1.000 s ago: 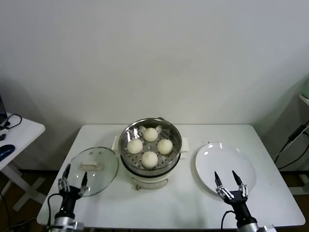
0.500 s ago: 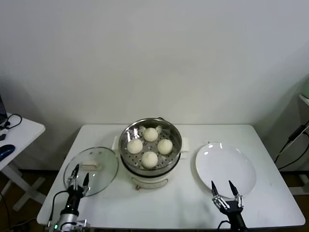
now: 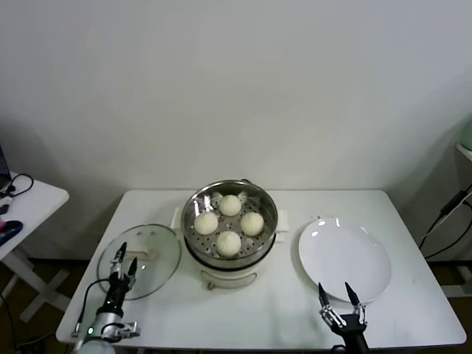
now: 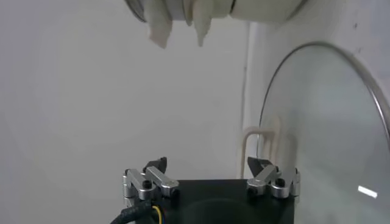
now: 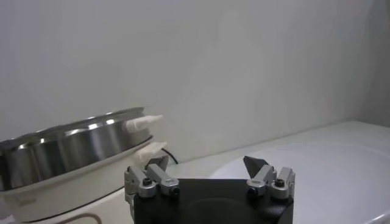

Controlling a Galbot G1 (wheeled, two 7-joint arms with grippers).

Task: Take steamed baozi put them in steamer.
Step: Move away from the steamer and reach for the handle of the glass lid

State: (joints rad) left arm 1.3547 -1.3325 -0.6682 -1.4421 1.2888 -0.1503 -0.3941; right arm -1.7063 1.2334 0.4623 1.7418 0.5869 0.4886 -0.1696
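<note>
Four off-white baozi point(image 3: 229, 223) sit on the perforated tray inside the steel steamer point(image 3: 258, 248) at the table's middle. The steamer also shows in the right wrist view point(image 5: 67, 149) and its base in the left wrist view point(image 4: 262, 9). My left gripper point(image 3: 126, 257) is open and empty, low at the front left over the near edge of the glass lid point(image 3: 151, 267). In the left wrist view my left gripper point(image 4: 207, 163) points along the lid point(image 4: 323, 134). My right gripper point(image 3: 334, 293) is open and empty at the near edge of the white plate point(image 3: 346, 254). It also shows in the right wrist view point(image 5: 206, 162).
The white plate point(image 5: 317, 164) is bare. A side table point(image 3: 33, 199) with a cable and a blue object stands at the far left. The white table point(image 3: 280, 310) ends just behind both grippers at the front.
Both arms have come down, the right one also back towards the front edge; the right gripper left the plate's near part, the left one shifted slightly right over the lid's edge. The baozi have not moved.
</note>
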